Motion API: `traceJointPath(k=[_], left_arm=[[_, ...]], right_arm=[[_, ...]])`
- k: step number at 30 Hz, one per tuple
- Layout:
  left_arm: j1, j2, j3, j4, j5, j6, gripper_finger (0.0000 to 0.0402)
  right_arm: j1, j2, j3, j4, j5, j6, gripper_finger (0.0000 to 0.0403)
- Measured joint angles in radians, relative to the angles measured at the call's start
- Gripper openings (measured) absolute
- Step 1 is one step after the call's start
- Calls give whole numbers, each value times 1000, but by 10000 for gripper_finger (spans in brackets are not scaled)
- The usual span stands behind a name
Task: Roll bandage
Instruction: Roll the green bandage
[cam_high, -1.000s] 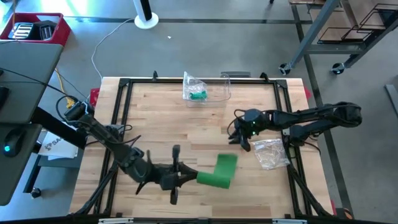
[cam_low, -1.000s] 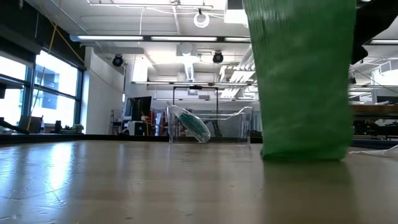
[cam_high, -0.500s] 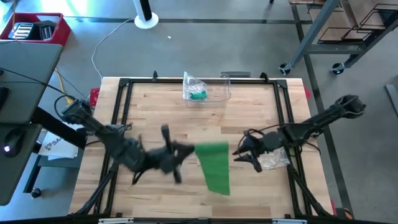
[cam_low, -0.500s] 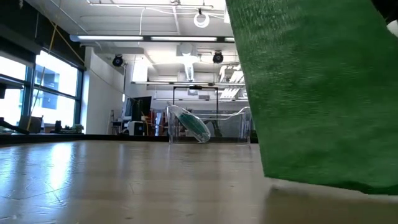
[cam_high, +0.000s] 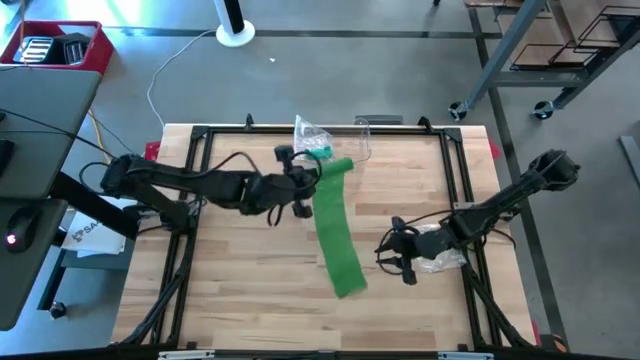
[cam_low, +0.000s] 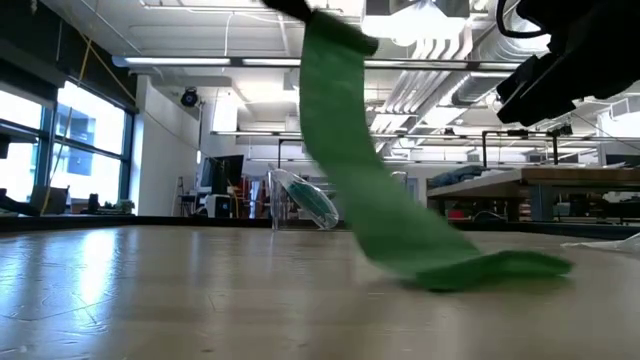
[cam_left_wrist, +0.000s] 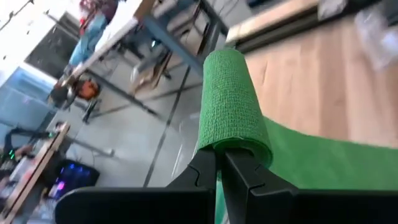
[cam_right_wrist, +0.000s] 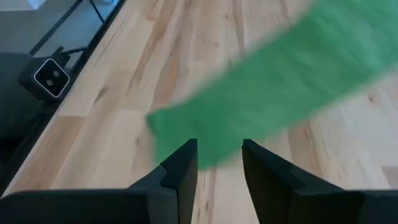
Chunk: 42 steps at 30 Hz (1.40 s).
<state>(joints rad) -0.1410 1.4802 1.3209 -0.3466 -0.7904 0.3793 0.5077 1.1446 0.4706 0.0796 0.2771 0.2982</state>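
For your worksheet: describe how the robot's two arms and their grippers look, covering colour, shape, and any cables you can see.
Both arms are dark, near black, built of slim jointed links with rounded joint housings. The left gripper and right gripper each end in two flat, angular black fingers with stepped inner edges. Thin black cables loop beside the links near the wrists. No markings can be made out.

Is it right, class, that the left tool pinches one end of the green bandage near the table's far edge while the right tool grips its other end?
Not quite. The left tool does pinch one end of the green bandage, but the right tool grips nothing: its fingers stand open just short of the free end, which lies on the table. The right wrist view shows it.
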Motion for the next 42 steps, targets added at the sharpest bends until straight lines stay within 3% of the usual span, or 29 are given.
traceJointPath(k=[8,13,18,23,27,32,38,42], left_arm=[[163,-10,-265,258,57,4,0],[230,-10,-389,372,112,-22,0],[254,-12,-466,413,138,-69,0],[242,-12,-502,414,143,-108,0],[222,-12,-519,417,131,-116,0],[205,-33,-559,418,98,-147,0],[196,-98,-624,421,74,-171,0],[200,-145,-669,423,68,-194,0]], right_arm=[[-11,244,0,246,-13,-77,120],[-69,427,84,297,-108,-123,148],[-152,585,219,242,-232,-236,200],[-212,693,369,-4,-223,-357,216],[-237,735,440,-134,-272,-355,164],[-217,713,451,-183,-323,-348,20],[-112,575,440,-357,-315,-210,4],[-12,435,443,-434,-245,-102,4]])
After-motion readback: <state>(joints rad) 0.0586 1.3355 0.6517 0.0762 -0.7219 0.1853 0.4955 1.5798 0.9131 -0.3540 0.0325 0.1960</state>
